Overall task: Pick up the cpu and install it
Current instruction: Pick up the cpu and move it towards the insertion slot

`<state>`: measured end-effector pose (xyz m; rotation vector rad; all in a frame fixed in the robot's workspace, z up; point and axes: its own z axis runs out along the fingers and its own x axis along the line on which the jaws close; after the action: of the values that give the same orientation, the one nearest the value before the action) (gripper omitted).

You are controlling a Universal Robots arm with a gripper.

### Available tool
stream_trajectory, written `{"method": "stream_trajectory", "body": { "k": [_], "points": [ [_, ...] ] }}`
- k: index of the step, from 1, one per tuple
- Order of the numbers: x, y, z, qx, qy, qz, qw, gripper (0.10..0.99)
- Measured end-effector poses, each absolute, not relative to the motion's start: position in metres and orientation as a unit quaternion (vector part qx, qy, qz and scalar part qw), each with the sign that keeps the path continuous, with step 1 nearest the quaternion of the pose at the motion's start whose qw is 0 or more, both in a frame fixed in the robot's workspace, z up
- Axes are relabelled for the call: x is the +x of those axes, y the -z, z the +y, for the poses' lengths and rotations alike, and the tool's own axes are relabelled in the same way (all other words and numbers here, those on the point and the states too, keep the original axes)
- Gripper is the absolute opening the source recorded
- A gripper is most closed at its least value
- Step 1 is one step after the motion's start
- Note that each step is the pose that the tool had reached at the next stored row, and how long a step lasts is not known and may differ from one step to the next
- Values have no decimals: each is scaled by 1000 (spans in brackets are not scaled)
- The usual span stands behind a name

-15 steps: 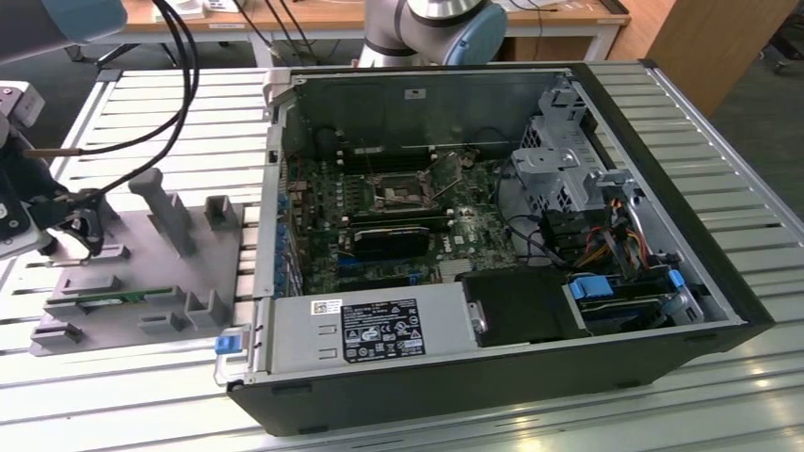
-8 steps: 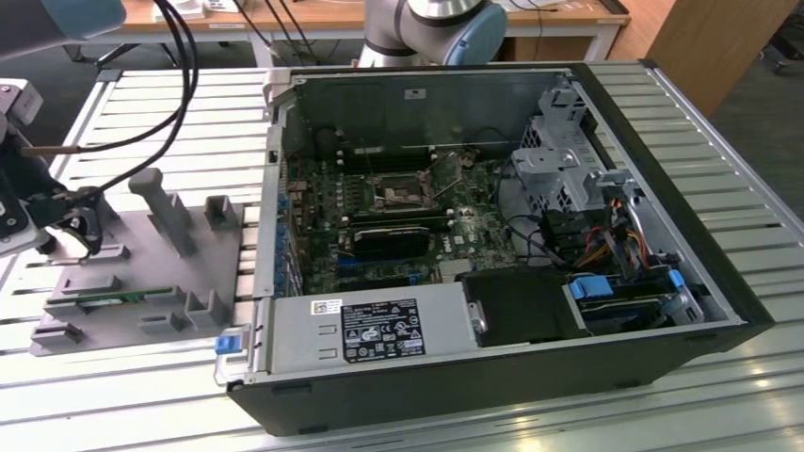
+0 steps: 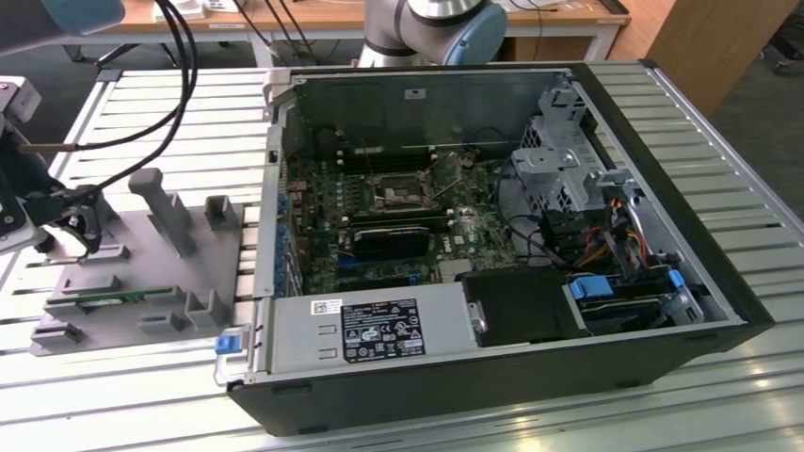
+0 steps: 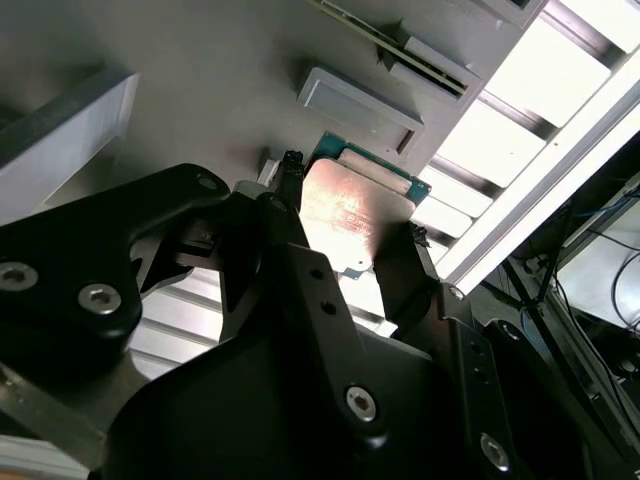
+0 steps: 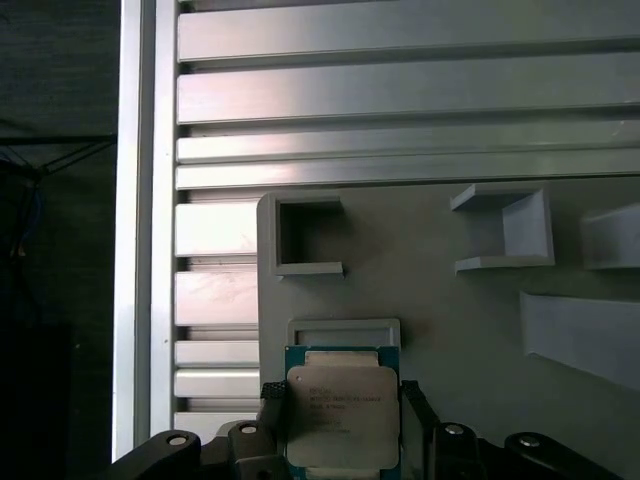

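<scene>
Jaws pinch the cpu (image 5: 343,425) by two opposite edges, and we see the gripper (image 5: 341,392) holding it at the grey tray (image 3: 126,235), lower left in the exterior view, beside the open computer case (image 3: 503,235).

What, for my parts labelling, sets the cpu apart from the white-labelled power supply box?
Size: the cpu is a small flat square; the power supply box is a far larger long block.
Place: the cpu is at the gripper over the grey fixture tray, outside the computer case; the power supply box sits inside it.
Look: the cpu has a green rim; the power supply box carries white labels.
Both show grey metal faces.
</scene>
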<state>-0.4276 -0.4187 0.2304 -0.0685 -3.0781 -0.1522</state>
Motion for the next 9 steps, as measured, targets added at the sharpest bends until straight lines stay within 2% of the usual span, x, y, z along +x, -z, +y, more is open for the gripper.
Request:
{"method": "stream_trajectory", "body": {
  "k": [9],
  "points": [
    [-428, -233, -419, -22, 49, -998, 29, 541]
  ]
}}
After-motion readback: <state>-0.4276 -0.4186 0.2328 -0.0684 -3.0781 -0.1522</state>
